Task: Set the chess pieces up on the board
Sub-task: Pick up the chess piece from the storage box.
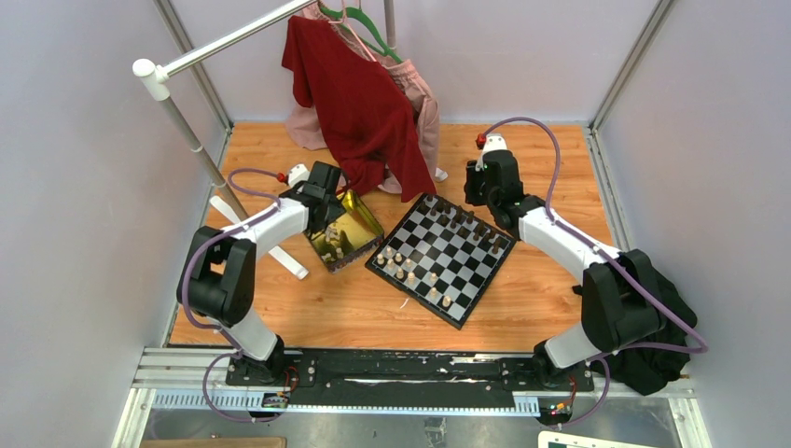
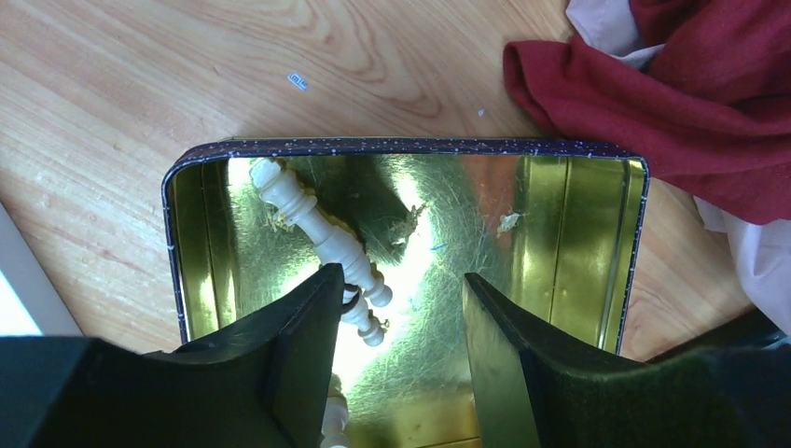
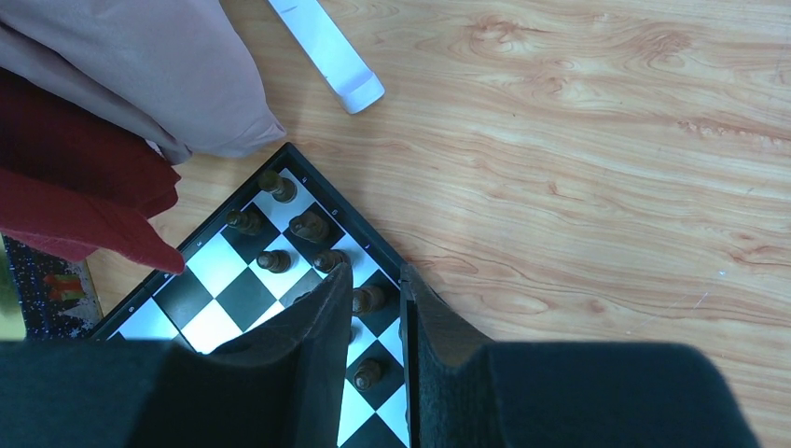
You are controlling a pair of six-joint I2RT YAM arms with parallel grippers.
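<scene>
Left end effector [image 2: 401, 280]: nearest the left wrist camera. The jaws are wide and hold nothing, and it hangs over the open tin.
Right end effector [image 3: 373, 271]: nearest the right wrist camera. The jaws are narrow, over the board's 1 o'clock edge. Dark pieces show in the gap, but I cannot tell whether any is gripped.
Board [image 1: 462, 271]: mid-table, turned so its corners point to 12, 3, 6 and 9 o'clock.
Cream pieces [image 1: 401, 266]: some stand along the board's 8 o'clock edge. Others lie on their sides in the tin, at 10 o'clock of the left fingers [image 2: 298, 327].
Dark pieces [image 3: 308, 224]: upright in two rows along the board's 1 o'clock edge.
Tin [image 2: 560, 233]: gold inside with a dark rim, just beside the board's 9 o'clock corner.
Edges: the red cloth [image 1: 359, 103] hangs down to the board's 12 o'clock corner, and in the right wrist view it covers part of the board's rim. In the left wrist view it lies near the tin's 2 o'clock corner. A pink cloth [image 3: 140, 65] lies beside it.
Open room: the table [image 1: 373, 308] is bare wood at 6 o'clock of the board, up to the arm bases, and also at 3 o'clock. A white bar [image 3: 326, 51] lies at 12 o'clock in the right wrist view.
Writing: a small sticker [image 2: 298, 81] on the table is too small to read. The print on the tin's outer side is also unreadable.
</scene>
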